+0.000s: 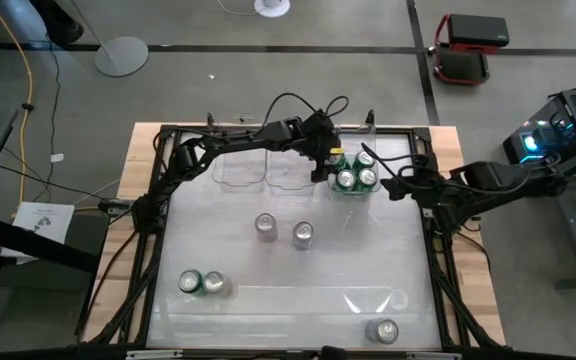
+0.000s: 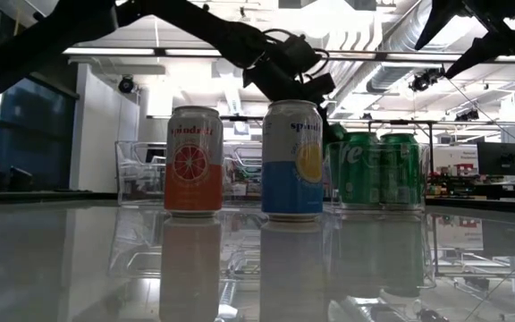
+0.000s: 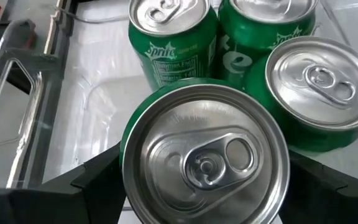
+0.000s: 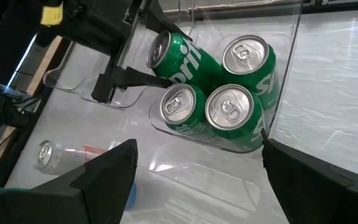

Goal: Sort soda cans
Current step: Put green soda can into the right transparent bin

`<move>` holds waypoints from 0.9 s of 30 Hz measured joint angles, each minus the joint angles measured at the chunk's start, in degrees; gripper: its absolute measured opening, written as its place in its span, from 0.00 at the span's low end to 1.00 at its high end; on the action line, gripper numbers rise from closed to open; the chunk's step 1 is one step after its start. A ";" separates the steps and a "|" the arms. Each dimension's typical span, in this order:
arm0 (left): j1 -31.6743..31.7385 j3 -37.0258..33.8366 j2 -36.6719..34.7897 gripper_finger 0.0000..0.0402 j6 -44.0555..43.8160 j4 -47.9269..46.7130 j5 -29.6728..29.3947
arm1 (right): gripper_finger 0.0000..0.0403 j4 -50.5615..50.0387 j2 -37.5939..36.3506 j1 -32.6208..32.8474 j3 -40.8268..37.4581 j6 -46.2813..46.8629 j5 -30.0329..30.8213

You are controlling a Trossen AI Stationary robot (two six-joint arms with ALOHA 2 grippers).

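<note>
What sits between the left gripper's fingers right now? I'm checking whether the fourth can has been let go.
A green can stands between the left gripper's spread fingers, in the bin, per the left wrist view.

**Green cans clustered in the far bin, five cans loose on the tabletop**

The left pincer reaches over the clear bin at the far right of the tabletop, right at the green soda cans packed inside. The right pincer waits just beside that bin. Two silver-topped cans stand mid-table, a green and a grey can touch near the left edge, and one can sits near the front right.
</note>
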 joint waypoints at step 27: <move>-0.09 0.00 0.31 0.78 -0.61 -0.38 1.98 | 0.82 -0.37 1.14 0.00 0.00 -0.04 1.75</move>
